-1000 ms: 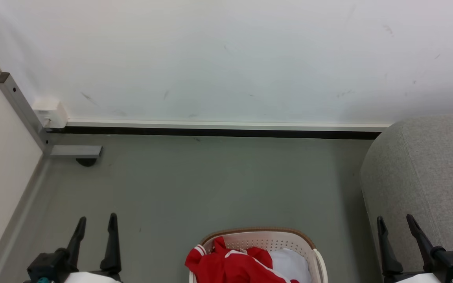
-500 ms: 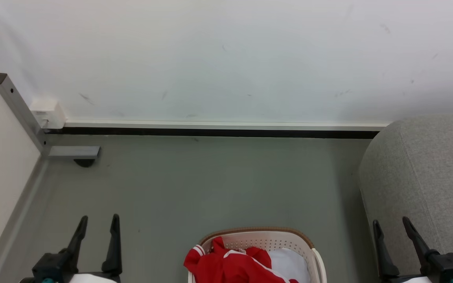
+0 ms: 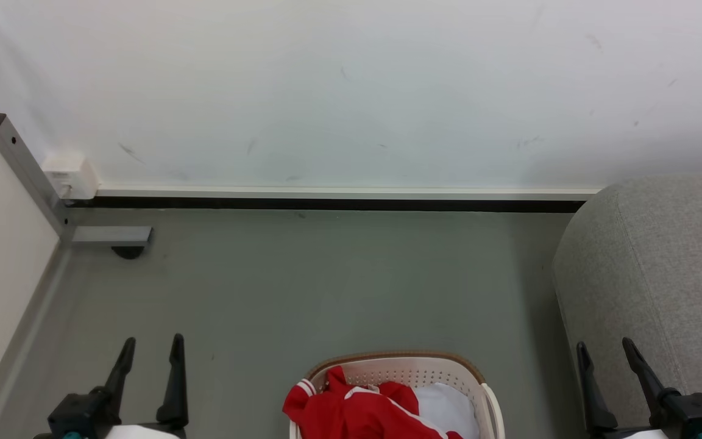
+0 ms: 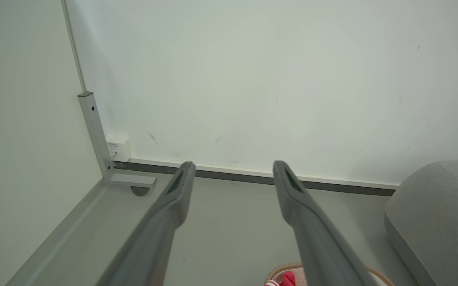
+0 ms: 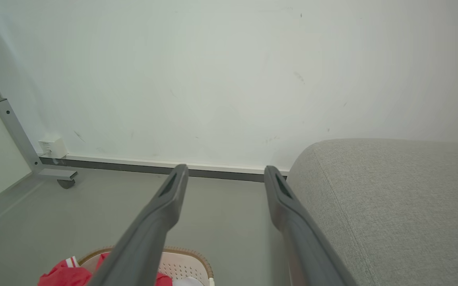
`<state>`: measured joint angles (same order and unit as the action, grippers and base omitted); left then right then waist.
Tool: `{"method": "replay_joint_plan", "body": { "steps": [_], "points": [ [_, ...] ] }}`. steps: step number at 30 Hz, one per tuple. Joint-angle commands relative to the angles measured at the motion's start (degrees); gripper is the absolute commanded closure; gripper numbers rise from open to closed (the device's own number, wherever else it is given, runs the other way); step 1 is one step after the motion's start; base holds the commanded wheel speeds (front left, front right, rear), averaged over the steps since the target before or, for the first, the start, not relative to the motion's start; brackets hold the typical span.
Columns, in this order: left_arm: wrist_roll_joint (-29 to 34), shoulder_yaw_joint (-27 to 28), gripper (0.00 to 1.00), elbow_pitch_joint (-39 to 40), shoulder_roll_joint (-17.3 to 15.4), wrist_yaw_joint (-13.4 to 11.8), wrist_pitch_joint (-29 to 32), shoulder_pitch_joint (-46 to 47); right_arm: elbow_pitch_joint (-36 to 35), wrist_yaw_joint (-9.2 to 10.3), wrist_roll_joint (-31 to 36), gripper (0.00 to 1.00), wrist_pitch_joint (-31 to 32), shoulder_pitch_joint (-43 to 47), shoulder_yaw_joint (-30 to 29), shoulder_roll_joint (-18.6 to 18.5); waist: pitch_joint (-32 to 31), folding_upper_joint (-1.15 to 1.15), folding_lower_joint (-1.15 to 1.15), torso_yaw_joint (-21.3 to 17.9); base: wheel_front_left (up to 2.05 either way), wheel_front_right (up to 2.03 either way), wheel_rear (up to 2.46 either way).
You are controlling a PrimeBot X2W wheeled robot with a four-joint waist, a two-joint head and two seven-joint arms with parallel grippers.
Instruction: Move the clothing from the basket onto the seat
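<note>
**Entry: pre-grasp, nothing transferred yet**

Left gripper point(image 3: 151, 340): fingers spread well apart, nothing between them; it hangs over bare floor point(image 3: 302, 286), well apart from the basket. The left wrist view confirms the gap, with wall, skirting and floor seen through it.

Right gripper point(image 3: 604, 344): likewise wide open and empty, at the foot of the seat point(image 3: 662, 262), beside the basket but not over it.

Red clothing point(image 3: 351, 411): bunched in the left part of the basket point(image 3: 424, 371), one white-striped cuff hanging over the far-left rim. A pale white pad point(image 3: 451, 408) lies beside it in the right part. The basket stands on the floor between the two grippers, just left of the seat.

Progress, as judged: zero steps complete. Garment not touched or lifted, and nothing lies on the part of the seat that shows. Remaining: reach into the basket, grip the red fabric, lift it clear, carry it right and release it on the sofa.

Versus a second ago: the whole head view has drifted slightly left, wall box point(image 3: 70, 175) and sofa edge alike, so that is the camera moving. Garment lies the same way. The right gripper sits a touch lower in view; both gaps are unchanged.
</note>
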<state>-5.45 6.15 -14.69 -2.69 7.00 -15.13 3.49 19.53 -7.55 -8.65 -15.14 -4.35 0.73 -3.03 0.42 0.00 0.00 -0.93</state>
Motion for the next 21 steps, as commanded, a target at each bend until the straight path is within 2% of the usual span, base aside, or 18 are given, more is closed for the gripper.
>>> {"method": "replay_joint_plan", "body": {
  "steps": [1,13,21],
  "points": [
    [-0.8,0.1,0.0,-0.2,-0.4,0.0,0.0,0.3,0.1,0.12,-0.4,0.0,0.0,0.0,0.0,0.1,0.1,0.0,0.0,-0.1,0.0,0.0,0.0],
    [0.1,-2.9,0.0,-1.3,-0.4,0.3,0.0,3.1,-1.0,0.12,-0.5,0.0,0.0,-1.2,0.2,0.1,1.7,0.0,0.0,-2.1,0.0,0.0,0.0],
    [1.9,-13.1,0.0,-10.8,-0.4,0.5,0.0,9.4,-2.9,0.12,-0.1,0.0,0.0,-3.4,0.8,0.1,5.9,0.0,0.0,-4.3,0.0,0.0,0.0]
  ]
}}
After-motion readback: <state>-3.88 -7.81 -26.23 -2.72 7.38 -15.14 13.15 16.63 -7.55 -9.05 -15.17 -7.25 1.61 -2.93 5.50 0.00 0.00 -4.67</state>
